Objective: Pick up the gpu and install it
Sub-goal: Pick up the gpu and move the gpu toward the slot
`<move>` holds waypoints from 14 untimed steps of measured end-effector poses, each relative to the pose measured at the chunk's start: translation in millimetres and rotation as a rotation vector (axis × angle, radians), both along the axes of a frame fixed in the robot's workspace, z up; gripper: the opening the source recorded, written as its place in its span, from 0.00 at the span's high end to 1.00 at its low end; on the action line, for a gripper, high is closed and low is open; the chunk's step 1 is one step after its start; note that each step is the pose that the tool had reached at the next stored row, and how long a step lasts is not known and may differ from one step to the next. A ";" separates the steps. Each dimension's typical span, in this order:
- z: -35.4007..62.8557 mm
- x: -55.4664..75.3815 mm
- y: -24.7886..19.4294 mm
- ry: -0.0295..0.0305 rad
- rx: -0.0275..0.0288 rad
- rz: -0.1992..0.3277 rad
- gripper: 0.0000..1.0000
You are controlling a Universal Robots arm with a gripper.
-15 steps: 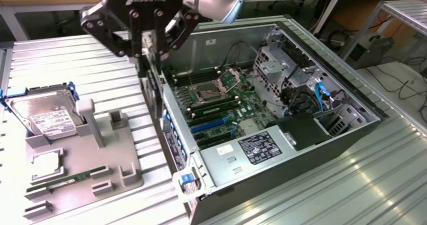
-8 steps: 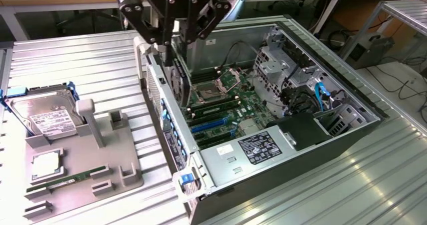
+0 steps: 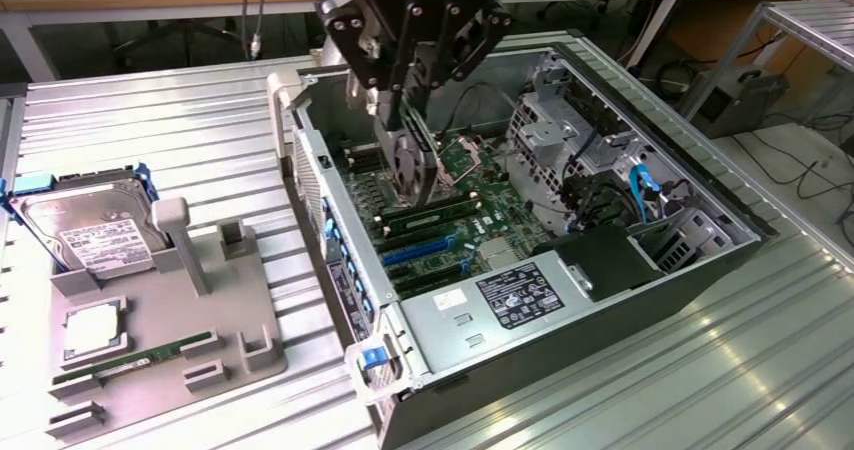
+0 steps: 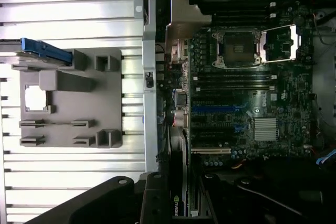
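Observation:
The gpu (image 3: 415, 165), a thin black card with a silver end bracket, hangs edge-on over the open computer case (image 3: 667, 270). My gripper (image 3: 404, 105) is shut on its upper edge. The card's lower end sits well above the motherboard (image 3: 487, 205), near the installed memory sticks (image 3: 430, 213) and a short way from the blue expansion slots (image 3: 420, 251). In the wrist view the gpu (image 4: 180, 205) shows between my black fingers (image 4: 152, 198), with the motherboard's blue slots (image 4: 212, 108) further ahead. The card does not touch the board.
A grey holder tray (image 3: 160, 320) lies at the exterior view's left of the case, carrying a silver hard drive (image 3: 87, 230), a processor chip (image 3: 91, 330) and a green memory stick (image 3: 134, 355). Case walls, the drive cage (image 3: 554, 120) and the power supply (image 3: 514, 295) surround the board.

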State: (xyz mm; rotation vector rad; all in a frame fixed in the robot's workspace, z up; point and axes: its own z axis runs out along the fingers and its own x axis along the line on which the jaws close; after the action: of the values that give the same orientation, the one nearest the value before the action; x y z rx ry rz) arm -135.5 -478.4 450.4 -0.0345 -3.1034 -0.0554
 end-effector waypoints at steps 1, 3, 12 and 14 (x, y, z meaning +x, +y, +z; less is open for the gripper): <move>-1.8 4.5 0.4 0.0003 -0.0009 0.000 0.74; -6.6 16.6 1.6 0.0008 -0.0035 0.000 0.74; -29.2 73.0 11.4 0.0011 -0.0211 0.000 0.74; -33.4 83.7 13.7 0.0012 -0.0239 0.000 0.74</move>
State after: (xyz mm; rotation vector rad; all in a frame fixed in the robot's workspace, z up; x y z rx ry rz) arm -51.8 -464.6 417.0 -0.0353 -3.1029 -0.0182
